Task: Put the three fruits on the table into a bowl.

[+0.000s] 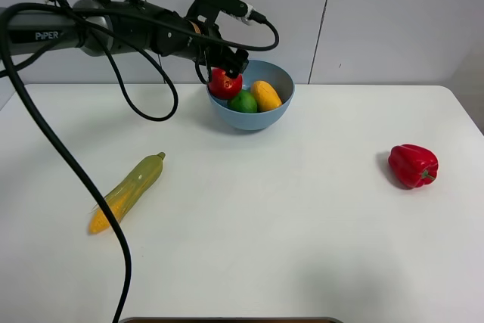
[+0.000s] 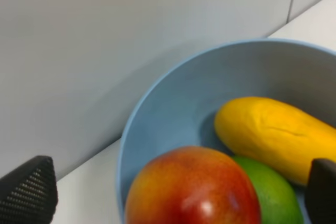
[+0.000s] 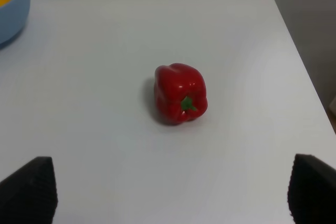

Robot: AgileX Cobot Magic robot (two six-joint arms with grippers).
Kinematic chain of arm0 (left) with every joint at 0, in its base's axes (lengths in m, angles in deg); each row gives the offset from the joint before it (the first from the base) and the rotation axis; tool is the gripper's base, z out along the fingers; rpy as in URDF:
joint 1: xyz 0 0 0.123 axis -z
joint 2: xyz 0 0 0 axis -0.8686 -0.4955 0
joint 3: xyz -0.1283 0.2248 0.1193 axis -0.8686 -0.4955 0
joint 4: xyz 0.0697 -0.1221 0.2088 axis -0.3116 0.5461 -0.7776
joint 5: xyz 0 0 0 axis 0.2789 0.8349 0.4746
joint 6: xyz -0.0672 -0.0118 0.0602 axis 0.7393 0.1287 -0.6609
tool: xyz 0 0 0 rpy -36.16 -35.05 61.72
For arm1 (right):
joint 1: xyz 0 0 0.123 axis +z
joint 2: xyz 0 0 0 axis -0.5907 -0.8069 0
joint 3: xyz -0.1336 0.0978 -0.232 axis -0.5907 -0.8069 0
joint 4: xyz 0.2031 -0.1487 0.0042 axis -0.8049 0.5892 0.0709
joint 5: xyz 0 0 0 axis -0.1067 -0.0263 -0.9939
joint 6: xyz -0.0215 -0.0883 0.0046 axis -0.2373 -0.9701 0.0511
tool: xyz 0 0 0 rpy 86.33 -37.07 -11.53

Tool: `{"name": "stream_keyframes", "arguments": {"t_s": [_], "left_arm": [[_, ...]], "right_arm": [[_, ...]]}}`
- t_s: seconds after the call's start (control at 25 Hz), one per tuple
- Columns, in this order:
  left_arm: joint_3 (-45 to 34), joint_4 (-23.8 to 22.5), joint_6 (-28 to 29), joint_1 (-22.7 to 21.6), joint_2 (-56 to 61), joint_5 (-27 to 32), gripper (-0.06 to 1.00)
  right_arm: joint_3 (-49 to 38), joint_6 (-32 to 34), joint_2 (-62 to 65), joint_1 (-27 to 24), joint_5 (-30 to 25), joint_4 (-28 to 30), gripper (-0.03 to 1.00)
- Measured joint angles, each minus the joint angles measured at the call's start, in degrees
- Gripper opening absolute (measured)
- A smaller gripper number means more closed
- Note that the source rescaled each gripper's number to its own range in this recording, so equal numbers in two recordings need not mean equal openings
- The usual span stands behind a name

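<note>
Inside the round light-blue plastic bowl near the white bench's far edge: red apple, green lime, yellow-orange mango. Left claw spread wide above the apple. Right claw wide over bare bench before a red bell pepper. Husked corn cob well apart, left.

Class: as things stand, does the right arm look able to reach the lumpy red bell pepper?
Probably yes. The lumpy red bell pepper lies alone on the white table, ahead of the right end effector, whose jaws stand open with nothing between.
</note>
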Motion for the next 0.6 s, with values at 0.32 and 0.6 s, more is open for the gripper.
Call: {"name": "stream_keyframes", "arguments": {"t_s": [0.32,0.6], "left_arm": [[0.0,-0.11,0.0,-1.94,10.64,15.65,0.85],[0.0,-0.4,-1.47,-7.54,19.91,29.41,0.85]], "right_arm": [[0.0,0.0,0.0,0.0,0.0,0.0,0.98],[0.0,0.0,0.0,0.0,0.0,0.0,0.98]]}}
